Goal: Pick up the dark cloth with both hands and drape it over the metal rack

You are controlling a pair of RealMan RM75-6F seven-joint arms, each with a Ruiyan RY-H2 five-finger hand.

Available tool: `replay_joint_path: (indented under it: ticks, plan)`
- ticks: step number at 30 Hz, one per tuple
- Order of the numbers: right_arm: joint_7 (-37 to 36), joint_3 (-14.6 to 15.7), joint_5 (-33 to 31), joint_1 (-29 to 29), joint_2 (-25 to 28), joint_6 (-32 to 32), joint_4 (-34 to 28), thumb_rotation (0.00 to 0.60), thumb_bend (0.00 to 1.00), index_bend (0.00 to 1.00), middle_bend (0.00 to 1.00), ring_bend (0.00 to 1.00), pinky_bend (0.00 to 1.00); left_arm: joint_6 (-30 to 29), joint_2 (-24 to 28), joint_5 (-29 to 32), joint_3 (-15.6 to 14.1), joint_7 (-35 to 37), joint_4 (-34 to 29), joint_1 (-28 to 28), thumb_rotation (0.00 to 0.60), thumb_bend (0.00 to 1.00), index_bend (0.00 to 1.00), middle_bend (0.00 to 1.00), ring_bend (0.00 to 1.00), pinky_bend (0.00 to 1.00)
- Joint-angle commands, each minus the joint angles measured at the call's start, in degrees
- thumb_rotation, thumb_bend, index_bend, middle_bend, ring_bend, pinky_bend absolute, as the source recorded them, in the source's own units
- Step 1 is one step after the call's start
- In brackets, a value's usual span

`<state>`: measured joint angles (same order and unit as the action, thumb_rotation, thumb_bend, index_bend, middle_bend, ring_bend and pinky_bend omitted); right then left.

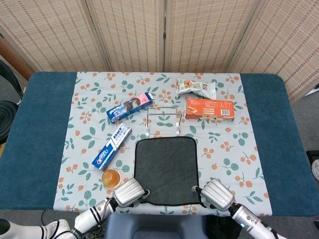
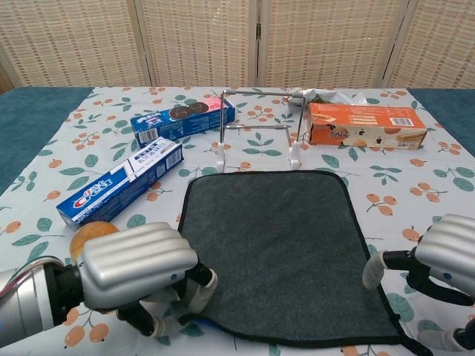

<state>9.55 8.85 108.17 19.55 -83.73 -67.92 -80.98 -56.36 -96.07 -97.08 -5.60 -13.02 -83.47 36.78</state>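
Hands (image 2: pixel 137 278) (image 2: pixel 445 259) – fingers at cloth (image 2: pixel 278 245) corners

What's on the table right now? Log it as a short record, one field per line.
cloth: dark cloth lying flat, near edge at the table front
rack: metal rack upright, just beyond the cloth's far edge, bare
left hand: left hand at the cloth's near left corner, fingers curled at its edge
right hand: right hand beside the cloth's near right corner; grasp cannot be told
other items: toothpaste box, cookie box, orange box, snack bag, round orange item
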Motion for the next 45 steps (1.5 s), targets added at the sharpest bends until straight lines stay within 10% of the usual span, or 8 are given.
replay_joint_path:
  ticks: [1,23,45]
  plan:
    - [0.3,-0.1,0.2,0.6,-1.0,0.4,0.7,0.6,0.13,0.36,0.91,0.91,1.0,-0.1,0.0,0.1,0.0,0.0,0.0,0.0,0.6,0.38,0.59,1.0,0.95,1.0]
    - [0.7,-0.6,-1.3,2.9,-6.3,0.7,4.2,0.6,0.24,0.4,0.91,0.91,1.0,-0.3,0.2,0.8,-0.3,-0.3,-0.2,0.1,0.6,0.38,0.59,1.0,0.95,1.0]
    - [-3.1,-1.6,-2.2,4.1,-7.1,-3.2,5.2,0.6,0.45,0.67,0.92,0.92,1.0,-1.5,3.8,0.8,0.5,1.4,-2.9,0.7,0.6,0.38,0.59,1.0,0.95,1.0]
